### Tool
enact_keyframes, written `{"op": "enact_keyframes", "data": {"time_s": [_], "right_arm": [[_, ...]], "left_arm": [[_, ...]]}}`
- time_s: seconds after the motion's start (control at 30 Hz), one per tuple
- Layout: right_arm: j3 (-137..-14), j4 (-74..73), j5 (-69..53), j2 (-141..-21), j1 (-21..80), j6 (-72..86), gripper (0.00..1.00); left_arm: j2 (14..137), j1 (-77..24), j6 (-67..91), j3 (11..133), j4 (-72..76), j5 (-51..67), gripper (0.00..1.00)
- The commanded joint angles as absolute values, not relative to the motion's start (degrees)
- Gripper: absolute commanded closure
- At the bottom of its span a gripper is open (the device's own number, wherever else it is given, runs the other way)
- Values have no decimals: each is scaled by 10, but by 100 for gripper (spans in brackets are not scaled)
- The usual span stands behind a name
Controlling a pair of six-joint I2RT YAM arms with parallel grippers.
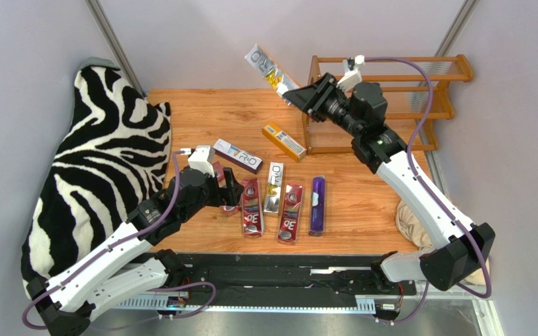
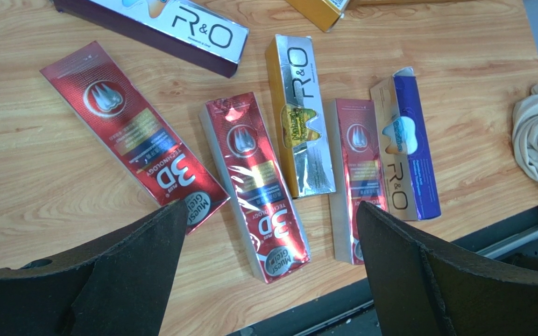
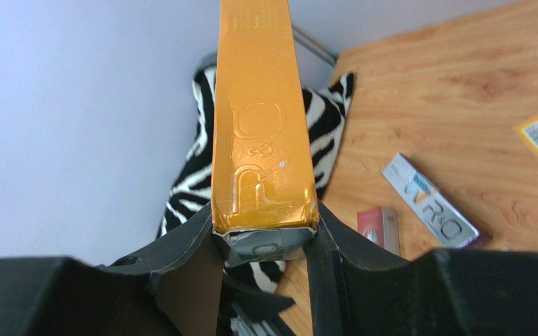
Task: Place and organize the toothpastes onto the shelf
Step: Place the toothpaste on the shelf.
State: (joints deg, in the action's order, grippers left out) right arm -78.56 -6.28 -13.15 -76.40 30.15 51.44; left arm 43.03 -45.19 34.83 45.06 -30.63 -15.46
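Left of the shelf [image 1: 447, 105], orange-yellow carton [image 3: 258, 126] aloft, one end clamped in right gripper [image 3: 265, 241] (other end cut off in wrist view), left gripper [image 2: 272, 208] spread wide over red cartons [image 2: 254, 175], empty.

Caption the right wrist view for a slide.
Right end effector grips an orange carton above the table.

Roughly seven toothpastes [image 1: 251, 206] lie flat; orange carton [image 3: 261, 126] aloft near shelf [image 1: 454, 66].
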Motion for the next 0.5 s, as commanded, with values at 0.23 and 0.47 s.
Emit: {"op": "enact_keyframes", "data": {"time_s": [0.23,0.47], "right_arm": [[-813,68,-151,-795,153,635,79],[-781,77,-157,-795,32,688,80]], "left_arm": [[430,-452,359,446,-276,-127,1],[432,-452,359,439,-273,-122,1]]}}
